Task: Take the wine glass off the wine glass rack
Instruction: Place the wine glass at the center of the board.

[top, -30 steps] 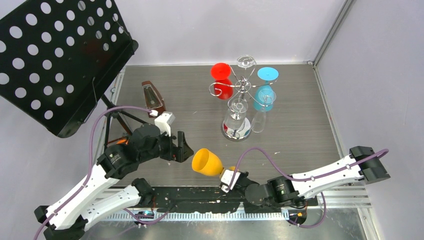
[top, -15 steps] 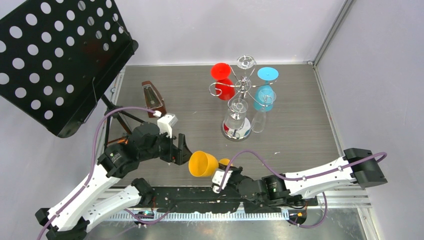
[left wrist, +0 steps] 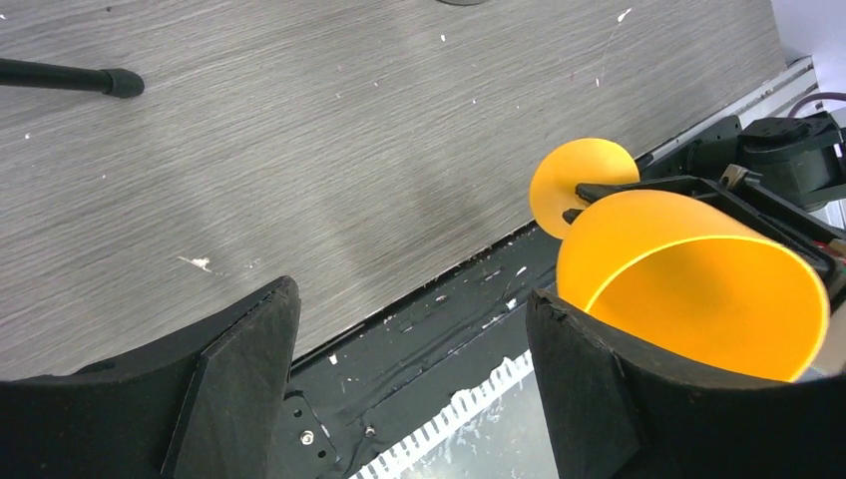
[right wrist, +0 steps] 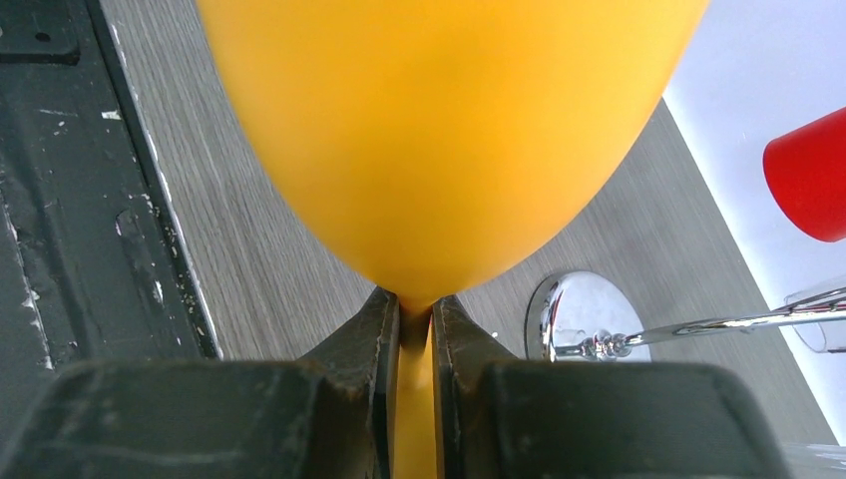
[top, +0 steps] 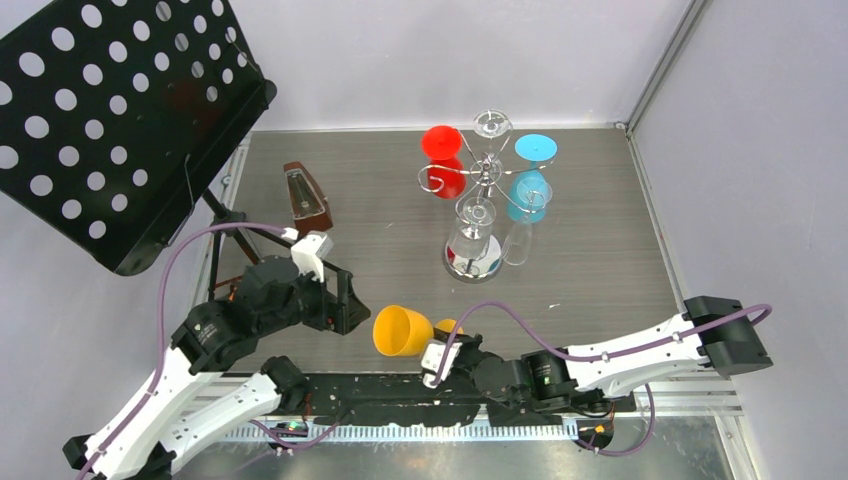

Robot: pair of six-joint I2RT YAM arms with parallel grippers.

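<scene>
Orange plastic wine glass (top: 403, 330), smooth, opaque and tulip-shaped, is already off the rack. It is held tipped on its side over the near edge of the grey wood-grain table (top: 600, 250), with its rim facing left. The right end effector (right wrist: 416, 319) is clamped on the thin stem just under the bowl. That hold leaves the bulky bowl free, and the flat round foot shows on the other side of the fingers. The left end effector (left wrist: 414, 329) has its black padded fingers spread wide with nothing between them. It hovers just beside the rim, probably lined up to take the bowl. Farther off, mid-table, stands the shiny chrome wire rack (top: 487, 175) with curled arms and a round mirrored base. A red glass (top: 445, 178), a blue glass (top: 527, 188) and clear glasses (top: 472, 232) hang on it upside down by their feet.
</scene>
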